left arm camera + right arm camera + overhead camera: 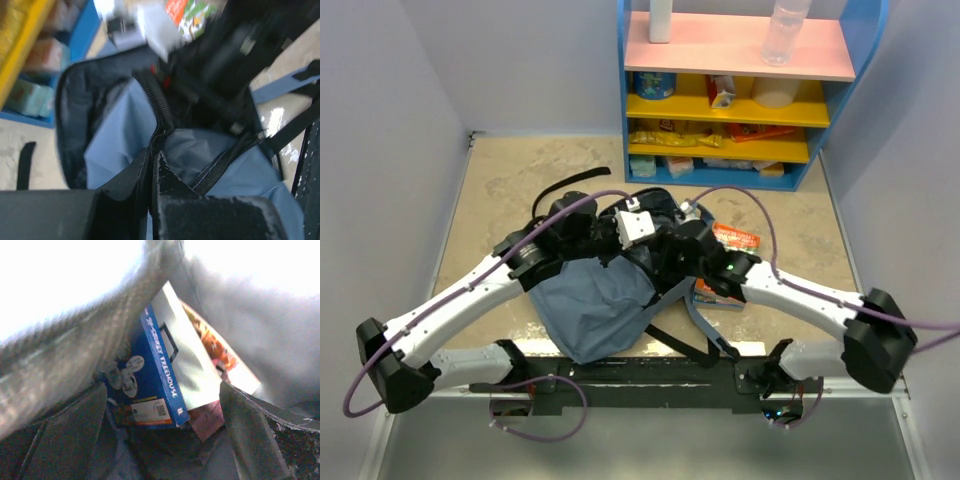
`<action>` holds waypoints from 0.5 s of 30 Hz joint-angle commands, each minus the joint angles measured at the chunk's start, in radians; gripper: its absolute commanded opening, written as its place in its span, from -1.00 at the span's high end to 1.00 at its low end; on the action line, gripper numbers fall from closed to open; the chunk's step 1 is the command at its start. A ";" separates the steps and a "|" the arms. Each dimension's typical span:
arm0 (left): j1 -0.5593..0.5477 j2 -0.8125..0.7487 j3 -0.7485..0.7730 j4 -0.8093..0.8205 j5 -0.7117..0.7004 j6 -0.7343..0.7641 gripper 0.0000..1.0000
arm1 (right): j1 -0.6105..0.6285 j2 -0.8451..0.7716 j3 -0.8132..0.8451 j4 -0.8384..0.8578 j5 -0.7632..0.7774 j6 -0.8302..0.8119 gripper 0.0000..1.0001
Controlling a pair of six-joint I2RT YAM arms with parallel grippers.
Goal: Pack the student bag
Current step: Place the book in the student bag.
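The student bag, grey-blue with black webbing straps, lies between both arms with its mouth facing the shelf. My left gripper is shut on the black zipper edge of the opening and holds it up. The right arm reaches down into the mouth. Inside the bag, my right gripper stands open, and its fingers are spread on either side of a blue "Treehouse" book. That book leans on a white-covered book and touches neither finger. The bag's fabric wall rises at the left.
A book with an orange and green cover lies on the table to the right of the bag, and another shows under the right arm. A blue shelf unit with snacks and bottles stands at the back. Black straps trail toward the near edge.
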State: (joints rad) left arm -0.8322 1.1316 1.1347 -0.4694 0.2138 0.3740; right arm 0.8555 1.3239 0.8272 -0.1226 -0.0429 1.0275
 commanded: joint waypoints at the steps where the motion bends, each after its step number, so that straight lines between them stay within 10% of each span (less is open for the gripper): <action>1: 0.034 0.042 -0.084 -0.190 -0.117 0.048 0.86 | -0.068 -0.230 -0.078 0.101 0.012 -0.015 -0.98; 15: 0.054 -0.003 -0.096 -0.189 -0.125 0.031 0.90 | -0.090 -0.153 0.122 -0.065 0.040 -0.135 -0.97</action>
State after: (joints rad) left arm -0.7940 1.1625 1.0321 -0.6006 0.1574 0.3885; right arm 0.7685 1.1412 0.8551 -0.1738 -0.0338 0.9394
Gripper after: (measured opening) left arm 0.074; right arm 0.986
